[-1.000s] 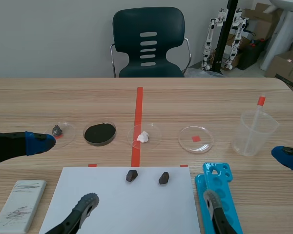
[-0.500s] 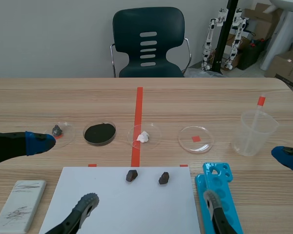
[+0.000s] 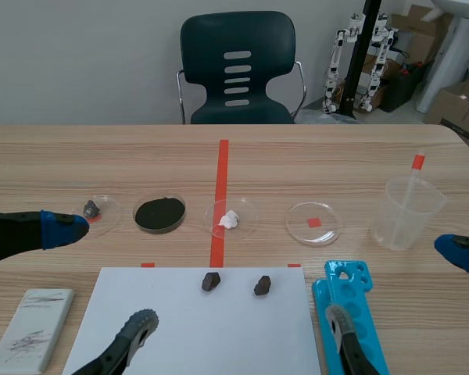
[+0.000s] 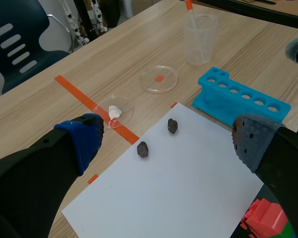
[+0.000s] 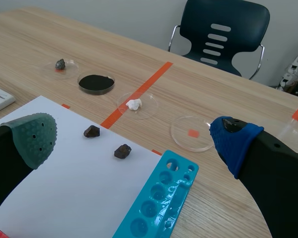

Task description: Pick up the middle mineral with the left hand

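Two dark minerals lie on the white paper sheet (image 3: 195,328): one (image 3: 211,281) by the red tape line, the other (image 3: 262,285) to its right. A third grey mineral (image 3: 91,208) rests in a small dish at the far left. My left gripper (image 3: 102,275) is open over the paper's left part. In the left wrist view both paper minerals (image 4: 143,149) (image 4: 172,125) lie ahead of its open fingers (image 4: 87,134). My right gripper (image 3: 397,283) is open at the right. In its wrist view the same two (image 5: 92,131) (image 5: 122,151) lie between its spread fingertips.
Behind the paper stand a dish of black powder (image 3: 159,212), a dish with a white lump (image 3: 230,219) and an empty dish (image 3: 313,223). A clear beaker (image 3: 409,211) is at the right, a blue tube rack (image 3: 352,312) beside the paper, a white tile (image 3: 31,328) at the left.
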You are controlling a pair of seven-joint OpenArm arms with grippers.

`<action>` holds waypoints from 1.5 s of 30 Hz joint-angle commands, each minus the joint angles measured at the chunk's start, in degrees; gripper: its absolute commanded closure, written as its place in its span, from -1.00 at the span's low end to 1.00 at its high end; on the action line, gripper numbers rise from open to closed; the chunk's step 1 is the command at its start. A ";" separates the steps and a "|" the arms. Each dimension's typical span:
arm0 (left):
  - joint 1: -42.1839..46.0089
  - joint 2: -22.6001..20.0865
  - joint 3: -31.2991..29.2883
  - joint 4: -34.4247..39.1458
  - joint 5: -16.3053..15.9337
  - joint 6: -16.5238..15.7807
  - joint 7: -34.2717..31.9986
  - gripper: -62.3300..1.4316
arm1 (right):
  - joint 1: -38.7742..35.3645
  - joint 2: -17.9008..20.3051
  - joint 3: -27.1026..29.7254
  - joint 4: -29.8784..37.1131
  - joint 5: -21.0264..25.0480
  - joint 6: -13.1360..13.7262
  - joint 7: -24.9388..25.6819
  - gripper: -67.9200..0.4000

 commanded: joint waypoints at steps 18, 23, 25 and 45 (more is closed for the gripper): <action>-24.70 2.19 16.98 -10.75 -7.39 10.27 25.83 -0.72 | -0.11 0.63 0.04 0.48 0.63 0.24 1.03 -0.93; -34.91 2.21 22.93 -21.62 -13.20 18.25 34.07 -0.72 | -0.11 0.63 0.04 0.48 0.63 0.24 1.05 -0.93; -39.06 2.21 25.09 -24.65 -17.62 23.47 38.95 -0.72 | -0.11 0.63 0.04 0.48 0.63 0.24 1.05 -0.93; -60.15 12.35 32.65 -41.64 -18.34 46.73 67.17 -0.73 | -0.11 0.63 0.04 0.48 0.63 0.24 1.05 -0.93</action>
